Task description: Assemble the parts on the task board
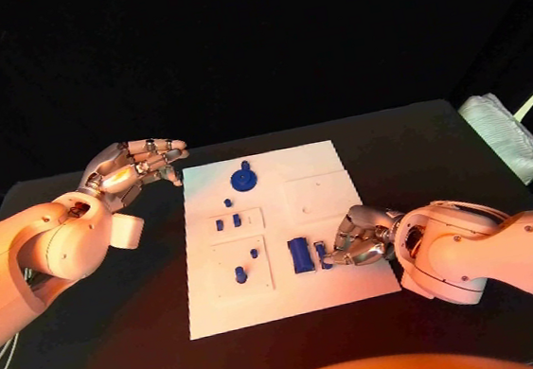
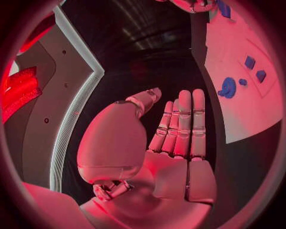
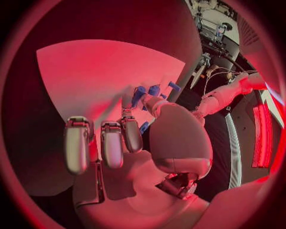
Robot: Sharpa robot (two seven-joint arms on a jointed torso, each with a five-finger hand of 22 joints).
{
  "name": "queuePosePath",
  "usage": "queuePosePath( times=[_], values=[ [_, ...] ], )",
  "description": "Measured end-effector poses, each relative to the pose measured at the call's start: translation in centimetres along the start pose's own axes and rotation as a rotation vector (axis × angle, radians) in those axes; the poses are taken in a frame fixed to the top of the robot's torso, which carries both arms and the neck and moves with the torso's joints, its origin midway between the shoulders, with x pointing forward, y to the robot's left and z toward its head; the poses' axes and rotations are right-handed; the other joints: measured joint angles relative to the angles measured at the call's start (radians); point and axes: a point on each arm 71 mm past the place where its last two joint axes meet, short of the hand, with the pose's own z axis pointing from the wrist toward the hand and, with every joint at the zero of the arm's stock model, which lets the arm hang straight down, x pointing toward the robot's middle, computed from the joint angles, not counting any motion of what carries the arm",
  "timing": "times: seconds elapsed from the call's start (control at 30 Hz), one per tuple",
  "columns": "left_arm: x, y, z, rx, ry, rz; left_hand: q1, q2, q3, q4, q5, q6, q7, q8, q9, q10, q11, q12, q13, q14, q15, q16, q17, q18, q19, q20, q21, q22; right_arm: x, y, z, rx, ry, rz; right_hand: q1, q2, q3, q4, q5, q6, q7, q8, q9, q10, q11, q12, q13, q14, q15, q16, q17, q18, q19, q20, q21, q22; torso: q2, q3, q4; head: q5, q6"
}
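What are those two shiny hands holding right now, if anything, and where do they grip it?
The left hand holds nothing, fingers apart. The right hand is held above the task board beside the blue parts; whether it grips one cannot be told.

No readable text (none on any surface)

The left hand lay flat and bare, its fingers straight and close together, holding nothing, over the black table. Beyond the fingertips stood the white task board, bearing a blue gear-like part, a small blue piece just beside it, and two blue blocks, possibly standing in recesses.
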Motion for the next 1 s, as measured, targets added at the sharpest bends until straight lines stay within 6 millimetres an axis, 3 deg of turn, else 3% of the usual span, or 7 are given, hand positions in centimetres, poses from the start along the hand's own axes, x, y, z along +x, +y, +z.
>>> queuePosePath(
  times=[0.2, 0.33, 1.0],
  values=[
    [-0.03, 0.02, -0.01, -0.002, -0.001, 0.000, 0.000, 0.000, 0.000, 0.006, 0.000, 0.000, 0.000, 0.000, 0.000, 0.000, 0.000, 0.000, -0.001, 0.000, 0.000, 0.000, 0.000, 0.000, 0.000, 0.000, 0.000, -0.001, 0.09, 0.17, -0.12, -0.018, 0.004, -0.003, 0.000, -0.001, -0.016, 0.011, -0.026, 0.000, 0.000, 0.000, -0.001, 0.000, 0.000, 0.000, 0.000, 0.000, 0.000, 0.000, 0.000, 0.000, 0.000, 0.000, 0.004, 0.000, 0.000, 0.0005, 0.0000, 0.001, -0.002],
    [-0.06, 0.03, -0.02, -0.004, -0.001, 0.000, 0.000, 0.000, 0.000, 0.006, 0.000, 0.000, 0.000, 0.000, 0.000, 0.000, 0.000, 0.000, -0.001, 0.000, 0.000, 0.000, 0.000, 0.000, 0.000, 0.000, 0.000, -0.001, 0.04, 0.13, -0.20, -0.027, 0.003, -0.002, -0.022, -0.002, -0.037, 0.029, 0.004, 0.000, 0.000, 0.000, -0.001, 0.000, 0.000, 0.000, 0.000, 0.000, 0.000, 0.000, 0.000, 0.000, 0.000, 0.000, 0.004, 0.000, 0.000, 0.0006, -0.0001, 0.001, -0.002],
    [-0.17, 0.06, -0.07, -0.009, -0.004, 0.001, 0.000, 0.000, 0.000, 0.006, 0.000, 0.000, 0.000, 0.000, 0.000, 0.000, 0.000, 0.000, -0.001, 0.000, 0.000, 0.000, 0.000, 0.000, 0.000, 0.000, 0.000, -0.001, -0.16, -0.11, -0.59, -0.049, 0.002, 0.006, -0.036, -0.001, -0.056, 0.049, 0.009, 0.004, 0.004, 0.000, -0.001, 0.000, 0.000, 0.000, 0.000, 0.000, 0.000, 0.000, 0.000, 0.000, 0.000, 0.000, 0.008, 0.000, 0.000, 0.0007, -0.0002, 0.003, -0.003]
  ],
)
